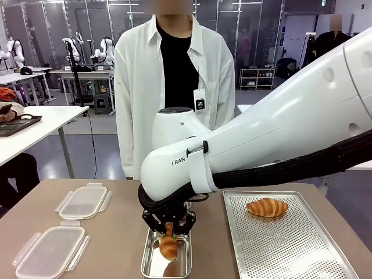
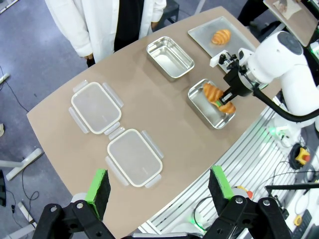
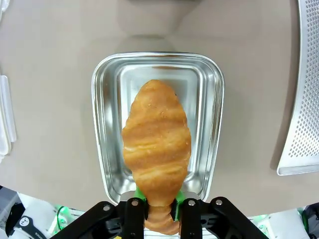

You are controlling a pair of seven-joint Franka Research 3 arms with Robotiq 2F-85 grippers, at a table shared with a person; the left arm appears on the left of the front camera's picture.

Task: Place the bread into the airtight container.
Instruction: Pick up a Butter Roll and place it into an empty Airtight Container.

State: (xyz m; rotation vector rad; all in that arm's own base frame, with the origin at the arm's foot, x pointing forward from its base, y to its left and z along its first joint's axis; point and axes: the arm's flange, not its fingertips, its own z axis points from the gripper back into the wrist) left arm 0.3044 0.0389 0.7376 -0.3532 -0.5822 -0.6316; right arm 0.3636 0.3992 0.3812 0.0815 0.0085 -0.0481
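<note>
A brown table point(image 1: 116, 232) stands in a big room with more tables far behind. The bread point(image 3: 157, 149) hangs low over a shiny box point(image 1: 148, 261) near the robot's edge. The right gripper point(image 1: 169, 231) pinches one end of the bread between its fingers. On the right lies a tray point(image 1: 279, 244) with a second bread point(image 1: 267, 207) on it. On the left lie a clear lid point(image 1: 83, 201) and a second lid point(image 1: 51, 251). A person point(image 1: 139, 87) in a white shirt stands at the far side. The left gripper point(image 2: 159, 186) is high above the table, fingers spread wide.
</note>
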